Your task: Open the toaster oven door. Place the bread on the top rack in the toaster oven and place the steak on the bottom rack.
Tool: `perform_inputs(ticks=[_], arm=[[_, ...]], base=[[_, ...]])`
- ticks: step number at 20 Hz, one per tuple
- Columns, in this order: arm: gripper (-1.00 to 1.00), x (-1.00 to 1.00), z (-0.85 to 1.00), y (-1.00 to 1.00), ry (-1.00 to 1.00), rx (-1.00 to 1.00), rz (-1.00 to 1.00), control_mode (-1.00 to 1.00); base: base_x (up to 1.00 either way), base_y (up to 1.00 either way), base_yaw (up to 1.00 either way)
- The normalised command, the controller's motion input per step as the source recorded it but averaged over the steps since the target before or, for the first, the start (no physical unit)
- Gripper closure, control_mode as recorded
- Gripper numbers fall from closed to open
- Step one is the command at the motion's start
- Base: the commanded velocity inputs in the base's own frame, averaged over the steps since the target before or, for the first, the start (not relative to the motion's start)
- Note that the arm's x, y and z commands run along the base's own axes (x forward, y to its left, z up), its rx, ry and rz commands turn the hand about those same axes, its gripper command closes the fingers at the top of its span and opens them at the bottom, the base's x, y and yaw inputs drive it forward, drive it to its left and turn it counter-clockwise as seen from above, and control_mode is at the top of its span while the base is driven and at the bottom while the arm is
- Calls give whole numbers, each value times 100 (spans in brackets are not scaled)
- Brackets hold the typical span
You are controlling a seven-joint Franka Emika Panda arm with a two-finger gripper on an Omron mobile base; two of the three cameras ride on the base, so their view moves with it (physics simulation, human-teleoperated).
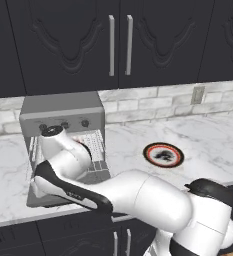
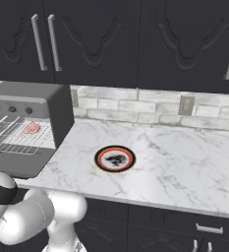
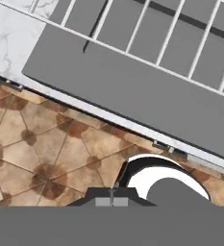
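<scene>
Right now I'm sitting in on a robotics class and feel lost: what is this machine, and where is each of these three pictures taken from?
It is a white robot arm on a drivable base in a simulated kitchen. Two pictures come from cameras behind the arm, left and right. The third looks down from its hand at the toaster oven door, folded open, with floor tiles below.

The toaster oven sits on the marble counter. The steak lies on a wire rack inside. A red-rimmed plate sits alongside. Whether the end effector holds anything cannot be told.

even, bright rendered light; soft shadows, slightly coarse detail.
</scene>
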Motion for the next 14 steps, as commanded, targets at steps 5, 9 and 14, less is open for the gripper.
perform_inputs(ticks=[5, 9, 14], arm=[[100, -35, 53, -13, 0, -3, -17, -100], [-100, -22, 46, -20, 0, -6, -19, -100], [-100, -25, 31, -41, 0, -1, -11, -100]], base=[[0, 0, 0], [0, 0, 0], [0, 0, 0]])
